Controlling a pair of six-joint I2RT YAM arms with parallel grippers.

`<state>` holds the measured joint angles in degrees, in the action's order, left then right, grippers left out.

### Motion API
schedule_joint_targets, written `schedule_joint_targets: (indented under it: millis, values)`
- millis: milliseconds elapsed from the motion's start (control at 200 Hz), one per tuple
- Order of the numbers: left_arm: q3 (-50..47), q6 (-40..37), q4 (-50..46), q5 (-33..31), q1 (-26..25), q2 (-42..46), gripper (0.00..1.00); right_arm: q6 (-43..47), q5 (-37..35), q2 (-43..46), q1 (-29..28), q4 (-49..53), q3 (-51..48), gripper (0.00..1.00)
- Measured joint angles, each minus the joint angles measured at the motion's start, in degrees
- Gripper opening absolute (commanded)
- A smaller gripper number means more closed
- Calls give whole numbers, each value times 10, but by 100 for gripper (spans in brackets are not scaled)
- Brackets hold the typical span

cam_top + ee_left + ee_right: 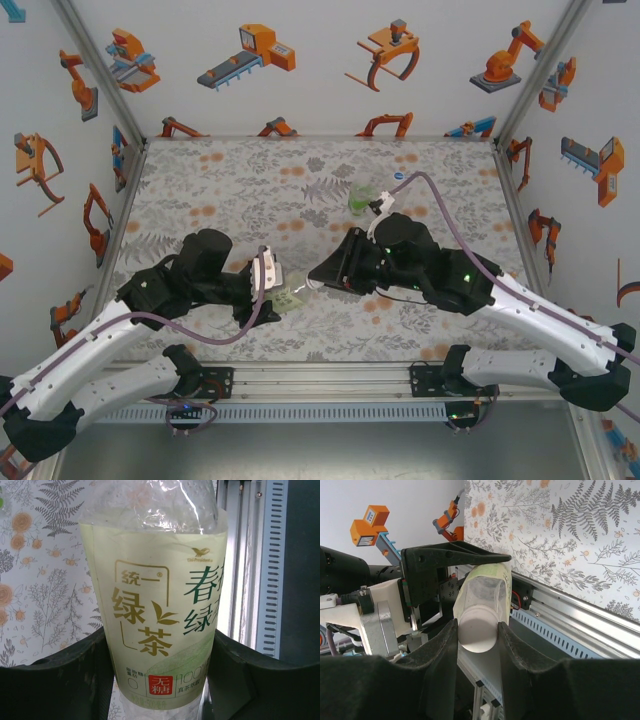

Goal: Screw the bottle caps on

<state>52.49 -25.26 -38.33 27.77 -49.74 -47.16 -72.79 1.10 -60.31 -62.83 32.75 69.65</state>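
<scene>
Floral table (230, 180), white wall far-left; near front edge L jaws clamp bottle (155, 605), R jaws clamp cap (477, 629).

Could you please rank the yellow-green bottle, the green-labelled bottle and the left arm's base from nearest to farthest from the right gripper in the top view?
1. yellow-green bottle: at the fingertips of the right gripper, which pinches its white cap.
2. green-labelled bottle: behind it, farther back.
3. left arm's base: farthest, at the near edge, left.

- Bottle (150, 610), yellow-green label (160, 580): gold "统一" and "绿茶" inside a gold frame.
- Label's right edge: green "春", "绿"; small "Uni-President" logo.
- Label's bottom edge: red square "无糖"; "0"; "100".
</scene>
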Motion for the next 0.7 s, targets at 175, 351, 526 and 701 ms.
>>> schedule_joint_targets:
  millis: [175, 351, 526, 701]
  values:
    - [0, -1, 22, 20, -5, 6, 0, 72, -17, 6, 0, -17, 3, 55]
    - [0, -1, 28, 32, -5, 22, 0, 207, -23, 18, 0, -37, 24, 59]
    - [0, -1, 29, 42, -5, 28, 0, 383, 4, 26, 0, -57, 57, 60]
    - [0, -1, 26, 60, -5, 28, 0, 570, 70, 21, 0, -45, 84, 59]
